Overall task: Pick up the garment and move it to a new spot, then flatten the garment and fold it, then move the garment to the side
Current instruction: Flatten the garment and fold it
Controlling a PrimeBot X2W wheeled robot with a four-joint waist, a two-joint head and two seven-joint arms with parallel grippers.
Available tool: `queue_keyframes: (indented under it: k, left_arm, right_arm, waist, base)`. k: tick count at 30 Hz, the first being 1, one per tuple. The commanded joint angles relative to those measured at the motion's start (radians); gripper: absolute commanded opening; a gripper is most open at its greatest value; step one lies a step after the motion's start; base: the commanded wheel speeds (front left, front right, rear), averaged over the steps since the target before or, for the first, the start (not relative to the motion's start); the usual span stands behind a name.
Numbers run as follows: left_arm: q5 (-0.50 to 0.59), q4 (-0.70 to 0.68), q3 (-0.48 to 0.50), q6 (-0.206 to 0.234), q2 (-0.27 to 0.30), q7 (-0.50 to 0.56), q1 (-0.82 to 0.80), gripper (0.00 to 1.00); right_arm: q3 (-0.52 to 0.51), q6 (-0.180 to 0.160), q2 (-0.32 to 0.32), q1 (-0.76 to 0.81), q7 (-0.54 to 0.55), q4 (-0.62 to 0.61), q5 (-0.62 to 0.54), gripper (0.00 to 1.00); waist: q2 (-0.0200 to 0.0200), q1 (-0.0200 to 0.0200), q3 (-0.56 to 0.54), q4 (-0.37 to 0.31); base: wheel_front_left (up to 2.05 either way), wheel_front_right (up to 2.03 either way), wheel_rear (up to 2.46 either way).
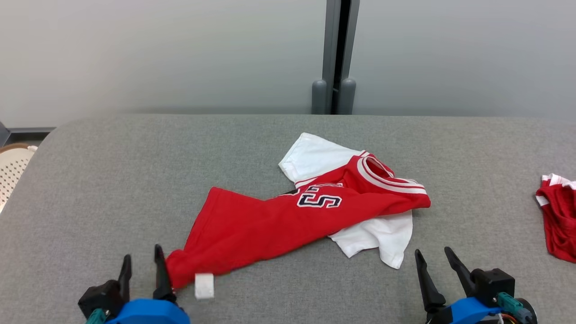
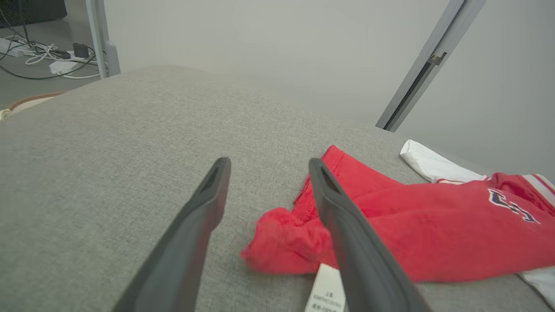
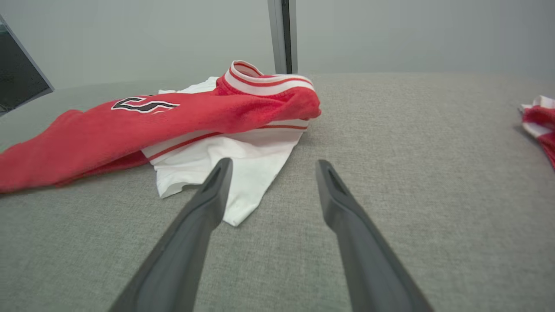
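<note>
1. Where it lies crumpled on the gray table [image 1: 112,180], the red and white shirt [image 1: 270,220] stretches diagonally, its hem bunched just beside the left gripper [image 1: 143,254].
2. Left fingers [image 2: 199,216] stand apart, gripping nothing.
3. Right gripper [image 1: 433,252] is also spread wide and empty, near the shirt's white sleeve.
4. Another red garment [image 1: 558,220] lies at the table's right edge.

Saw a red body on the garment [image 1: 270,220], just right of the left gripper [image 1: 142,252]. Noted white sleeves [image 1: 315,155], a white collar band [image 1: 382,177] striped red and a navy number [image 1: 319,198] edged white, ahead and left of the right gripper [image 1: 433,250]. Found a white label [image 1: 204,286] beside the left gripper. Saw a red-and-white cloth [image 1: 558,216] well right of the right gripper. Found plain grey on the table [image 1: 112,180], dark fingers [image 1: 425,279] and blue bodies on both grippers.
</note>
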Motion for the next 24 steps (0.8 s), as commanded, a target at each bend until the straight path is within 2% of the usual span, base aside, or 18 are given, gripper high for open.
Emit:
queue_keyframes:
  k: [1,4,12,20,24]
  left_arm:
    - [0.013,-0.019,0.008,0.009,0.001,-0.004,0.008,1.00]
    - [0.049,-0.048,0.020,0.019,0.000,-0.004,0.037,1.00]
    - [0.145,-0.069,0.003,0.006,0.000,-0.004,0.060,1.00]
    - [0.148,-0.062,-0.008,0.010,0.000,-0.004,0.066,1.00]
    - [0.146,-0.053,-0.016,0.003,0.000,-0.004,0.063,1.00]
  right_arm:
    - [0.004,0.000,-0.002,0.013,-0.003,-0.004,0.008,1.00]
    - [0.015,0.000,-0.002,0.014,-0.003,-0.011,0.017,1.00]
    - [0.046,0.000,-0.002,0.018,-0.003,-0.012,0.047,1.00]
    - [0.052,0.000,-0.002,0.003,-0.003,-0.010,0.062,1.00]
    - [0.049,0.000,-0.002,-0.012,-0.003,0.034,0.080,1.00]
  waist:
    - [0.0000,0.0002,-0.006,-0.006]
    - [0.0000,0.0002,-0.015,-0.010]
    - [0.0000,0.0002,-0.024,-0.021]
    - [0.0000,0.0002,-0.019,-0.014]
    - [0.0000,0.0002,-0.006,0.001]
  base:
    - [0.00,0.00,0.00]
    - [0.00,0.00,0.00]
    - [0.00,0.00,0.00]
    - [0.00,0.00,0.00]
    - [0.00,0.00,0.00]
